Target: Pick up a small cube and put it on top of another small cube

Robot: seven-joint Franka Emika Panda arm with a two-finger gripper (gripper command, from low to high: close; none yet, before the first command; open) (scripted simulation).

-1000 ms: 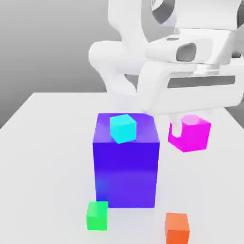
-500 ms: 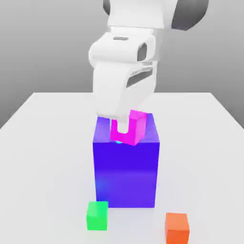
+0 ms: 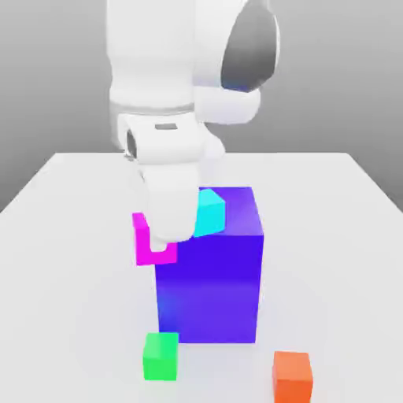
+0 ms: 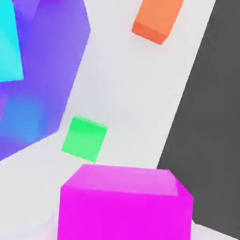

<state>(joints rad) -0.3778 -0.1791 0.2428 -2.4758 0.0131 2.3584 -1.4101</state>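
gripper (image 3: 160, 245) gripping small magenta cube (image 3: 146, 245), hanging left of centre | small cyan cube (image 3: 209, 212) sitting atop big blue-violet block (image 3: 212, 275), frame centre

We are seeing a glossy white arm (image 3: 169, 94) made of thick, rounded segments. A dark grey domed cap (image 3: 252, 51) is covering one joint. A small dark slot is showing on the wrist housing, and a round dark opening beside it.

A small cube (image 3: 209, 212) sits on the big block (image 3: 211, 275); another small cube (image 3: 149, 244) hangs at the block's left in the exterior view.
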